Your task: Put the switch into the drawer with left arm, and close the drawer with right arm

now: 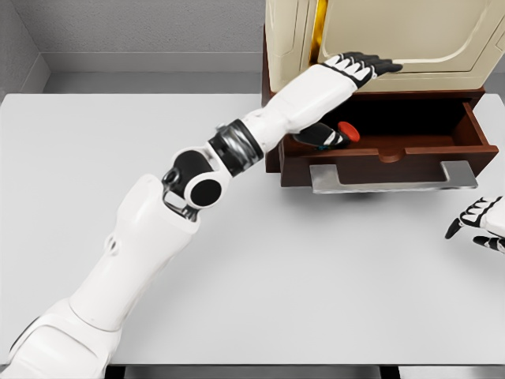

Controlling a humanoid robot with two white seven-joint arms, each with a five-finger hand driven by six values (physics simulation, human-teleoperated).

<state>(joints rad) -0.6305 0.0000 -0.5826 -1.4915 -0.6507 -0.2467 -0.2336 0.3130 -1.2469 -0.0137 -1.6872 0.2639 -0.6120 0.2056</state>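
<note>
Left hand [364,66] — fingers [384,66] stretched out flat and loose, holding nothing, dark tips pointing right. The hand hangs above the open drawer [394,150], in front of the lower edge of the cream cabinet door [394,35], with the forearm crossing the drawer's left end.

The switch [331,135] — a dark body with a red part at its right end — lies under the forearm at the drawer's left side. It seems to sit at or just over the front wall, partly hidden by the arm; whether it is fully down inside or tipped on the lip I cannot tell.

Drawer pulled well out of the brown chest [272,118], its grey handle [393,175] facing the robot over the white table [316,268].

Right hand [480,223] at the picture's right edge, low over the table and well apart from the handle; fingers appear loosely extended, gripping nothing.

Judgement: the placing step looks at its end — switch released, left hand empty. Next the left arm needs to lift and draw back clear of the drawer's path; only then should the right hand come in to the drawer front and push it straight in. If the switch rides the lip, the drawer could jam on closing.
</note>
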